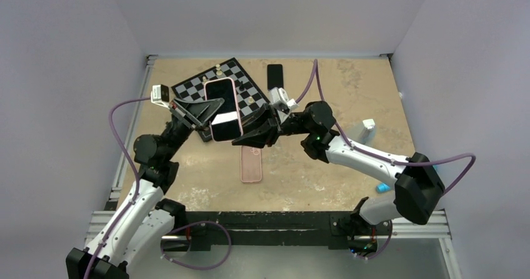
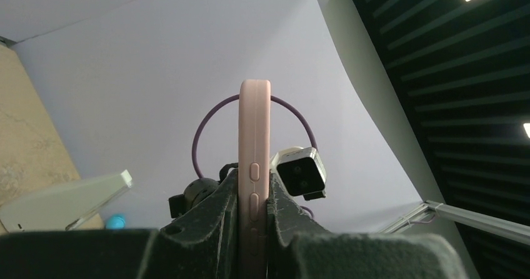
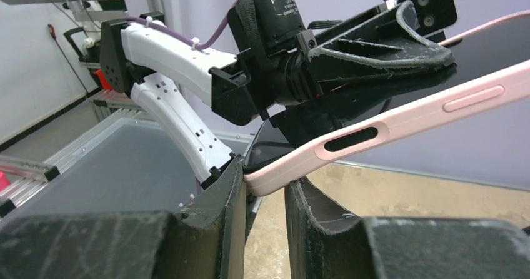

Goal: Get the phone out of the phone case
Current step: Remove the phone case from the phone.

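Note:
A phone (image 1: 222,101) with a dark screen sits in a pink phone case (image 1: 238,113), held up above the table. My left gripper (image 1: 215,111) is shut across its two faces; the left wrist view shows the case (image 2: 255,122) edge-on between the jaws of the left gripper (image 2: 253,191). My right gripper (image 1: 247,135) reaches in from the right at the lower corner. In the right wrist view that pink corner (image 3: 275,179) sits pinched between the tips of the right gripper (image 3: 265,182), with the dark phone (image 3: 269,146) just above it.
A second pink case (image 1: 252,164) lies flat on the tan table below the grippers. A chessboard (image 1: 250,94) with a few pieces and a black phone (image 1: 274,76) lie at the back. A white object (image 1: 369,127) and a small blue one (image 1: 382,187) are at the right.

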